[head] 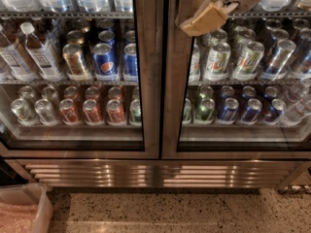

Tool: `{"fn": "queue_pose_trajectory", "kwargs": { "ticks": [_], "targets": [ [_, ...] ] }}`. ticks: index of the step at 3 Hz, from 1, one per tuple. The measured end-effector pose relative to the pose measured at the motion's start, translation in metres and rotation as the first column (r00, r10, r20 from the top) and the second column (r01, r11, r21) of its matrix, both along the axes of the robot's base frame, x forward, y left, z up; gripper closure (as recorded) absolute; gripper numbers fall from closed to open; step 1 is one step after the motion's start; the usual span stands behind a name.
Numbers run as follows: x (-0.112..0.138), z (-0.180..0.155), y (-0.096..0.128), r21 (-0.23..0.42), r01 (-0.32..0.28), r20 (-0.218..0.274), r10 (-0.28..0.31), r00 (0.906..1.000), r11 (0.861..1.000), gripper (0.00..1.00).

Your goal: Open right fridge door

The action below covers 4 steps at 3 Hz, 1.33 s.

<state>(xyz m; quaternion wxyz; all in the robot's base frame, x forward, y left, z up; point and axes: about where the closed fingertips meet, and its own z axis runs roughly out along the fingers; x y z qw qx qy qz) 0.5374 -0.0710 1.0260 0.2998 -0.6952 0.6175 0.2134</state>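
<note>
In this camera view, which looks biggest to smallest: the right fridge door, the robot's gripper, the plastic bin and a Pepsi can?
1. Right fridge door.
2. Gripper, at the top in front of that door's frame, and plastic bin at lower left: about alike; the gripper is nearer, both cut off.
3. Pepsi can.
</note>
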Motion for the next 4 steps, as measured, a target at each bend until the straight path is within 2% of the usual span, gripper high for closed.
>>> {"fn": "queue_pose_trajectory", "kwargs": {
  "ticks": [4],
  "targets": [
    [0.0084,0.0105,0.0057,0.005,-0.018,0.022,0.017,0.9996,1.0,1.0]
  ]
}}
